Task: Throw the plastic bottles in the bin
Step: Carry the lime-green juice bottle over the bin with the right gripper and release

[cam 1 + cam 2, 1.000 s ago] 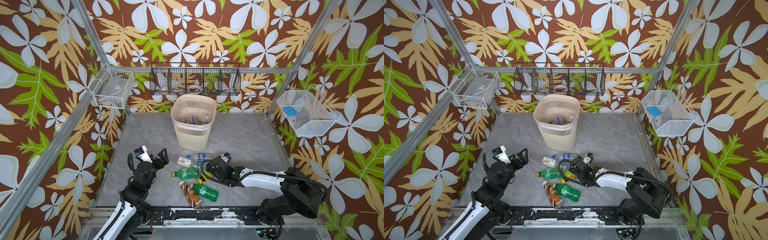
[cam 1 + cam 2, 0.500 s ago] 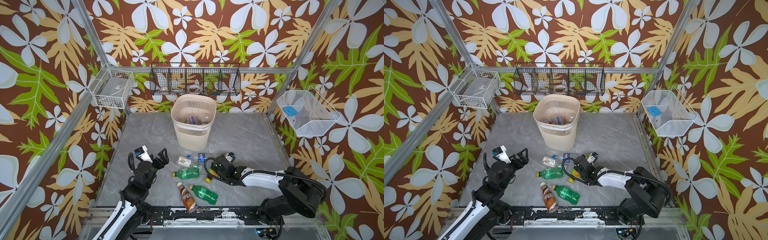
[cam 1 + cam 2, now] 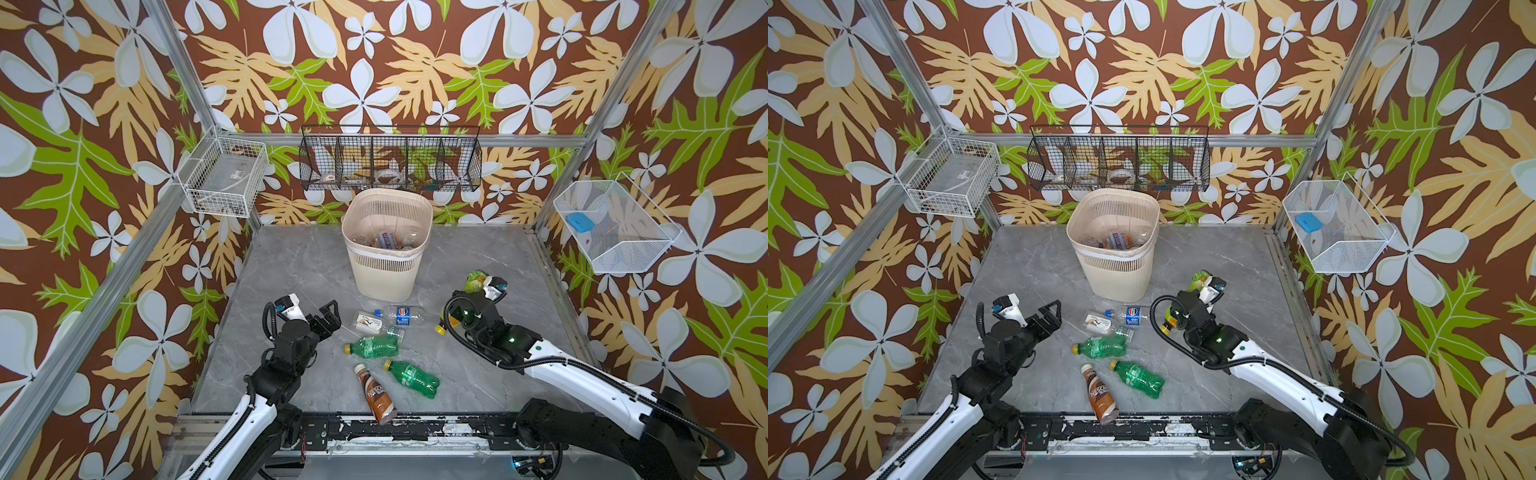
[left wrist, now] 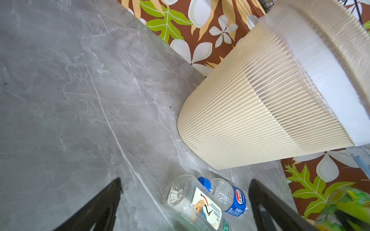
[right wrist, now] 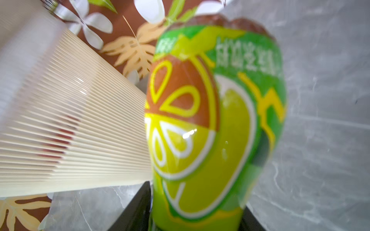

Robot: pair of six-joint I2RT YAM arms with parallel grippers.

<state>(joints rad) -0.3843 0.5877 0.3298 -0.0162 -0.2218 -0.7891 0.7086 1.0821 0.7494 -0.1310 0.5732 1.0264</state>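
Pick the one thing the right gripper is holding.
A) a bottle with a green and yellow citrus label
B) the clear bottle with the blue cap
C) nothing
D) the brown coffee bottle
A: in the right wrist view the right gripper has its black fingers pressed against either side of the citrus-label bottle, beside the bin.

Bottles outside the bin (image 3: 386,274): 6; 2 clear, bird-label bottle (image 3: 369,322) and blue-label bottle (image 3: 402,313); 2 green, far green bottle (image 3: 372,346), near green bottle (image 3: 414,377); 1 brown bottle (image 3: 376,395); 1 lemon-label bottle (image 5: 210,130), off the table (image 3: 299,270); more in the bin, no. can't be told; 1 bin; 1 black rack (image 3: 390,162), 5 compts; 2 white baskets, left basket (image 3: 226,178), right basket (image 3: 615,226); 2 arms, left arm (image 3: 291,357), right arm (image 3: 582,376).
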